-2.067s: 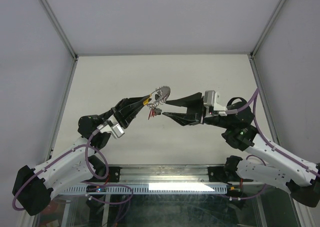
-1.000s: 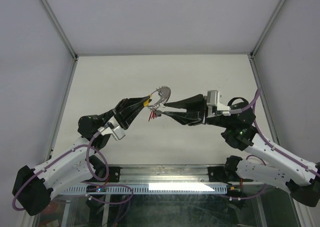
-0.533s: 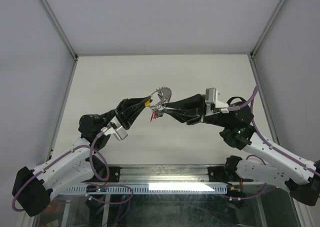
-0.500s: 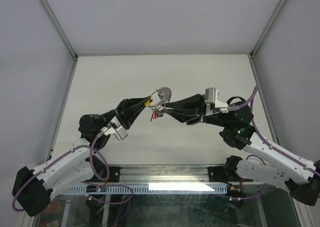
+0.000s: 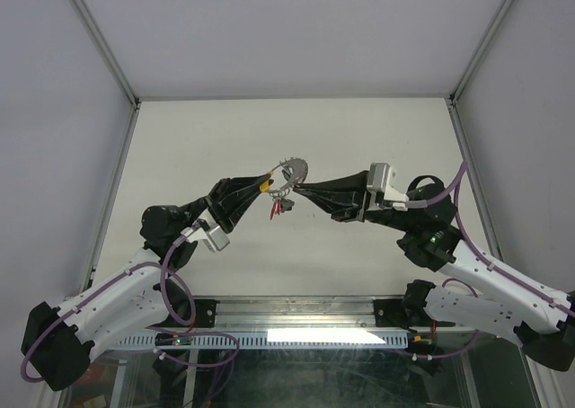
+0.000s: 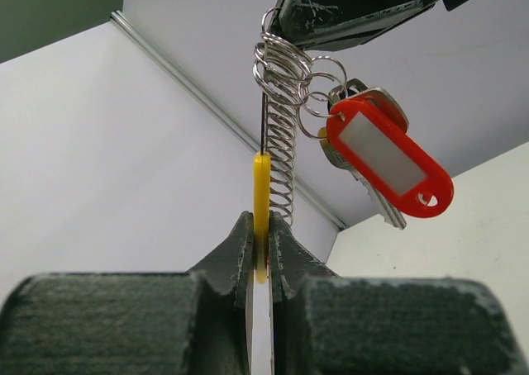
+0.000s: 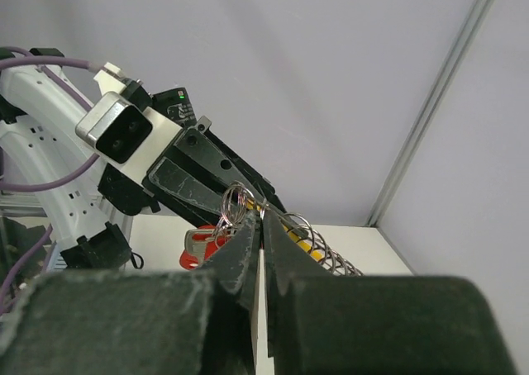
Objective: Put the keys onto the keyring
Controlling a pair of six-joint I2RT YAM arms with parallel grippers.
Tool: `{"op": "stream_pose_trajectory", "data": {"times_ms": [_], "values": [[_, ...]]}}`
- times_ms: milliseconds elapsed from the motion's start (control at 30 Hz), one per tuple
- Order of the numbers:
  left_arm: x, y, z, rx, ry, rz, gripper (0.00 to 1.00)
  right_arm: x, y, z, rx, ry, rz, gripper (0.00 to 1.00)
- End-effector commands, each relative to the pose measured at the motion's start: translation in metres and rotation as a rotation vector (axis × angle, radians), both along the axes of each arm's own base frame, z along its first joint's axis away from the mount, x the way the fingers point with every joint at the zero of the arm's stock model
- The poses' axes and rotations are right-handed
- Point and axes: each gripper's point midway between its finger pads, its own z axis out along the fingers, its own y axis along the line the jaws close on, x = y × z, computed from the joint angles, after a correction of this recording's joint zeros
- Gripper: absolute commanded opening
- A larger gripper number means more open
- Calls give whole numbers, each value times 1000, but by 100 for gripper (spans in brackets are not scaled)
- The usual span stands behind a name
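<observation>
The keyring point(image 5: 292, 168), a silvery coil, hangs in the air between both arms. My left gripper point(image 5: 268, 181) is shut on a yellow key tag point(image 6: 261, 195) that sits against the coil point(image 6: 282, 156). My right gripper point(image 5: 296, 188) is shut, pinching the coil's end point(image 7: 261, 203) between its tips point(image 7: 261, 218). Keys with a red tag point(image 6: 387, 155) dangle from small rings at that end, also seen in the top view as the red-tagged bunch point(image 5: 278, 208). In the right wrist view the red tag point(image 7: 201, 256) shows below my left fingers point(image 7: 207, 177).
A pale tabletop point(image 5: 207, 147) lies below, walled by white panels with metal corner rails point(image 5: 99, 35). The arm bases and a cable tray point(image 5: 296, 336) sit at the near edge.
My right gripper's jaws have closed, from well apart to shut on the coil's end. The left gripper has held its grip and place; the red-tagged keys have swung slightly.
</observation>
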Motion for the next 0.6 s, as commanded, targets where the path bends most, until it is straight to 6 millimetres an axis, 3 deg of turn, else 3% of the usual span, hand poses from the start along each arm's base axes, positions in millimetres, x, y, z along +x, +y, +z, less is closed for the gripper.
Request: {"op": "stream_pose_trajectory", "data": {"times_ms": [0, 133, 200, 433, 567], "values": [[-19, 5, 24, -28, -54, -53, 5, 4, -4, 2, -30, -77, -49, 0], [-23, 1, 7, 21, 8, -93, 30, 8, -6, 2, -62, -102, -79, 0], [-25, 1, 1, 37, 44, -101, 37, 9, -9, 1, -78, -128, -99, 0], [-29, 9, -12, 49, 201, -110, 50, 14, -17, -12, -183, -232, -158, 0], [-36, 9, -23, 99, 283, -138, 55, 26, -27, -14, -226, -223, -240, 0]]}}
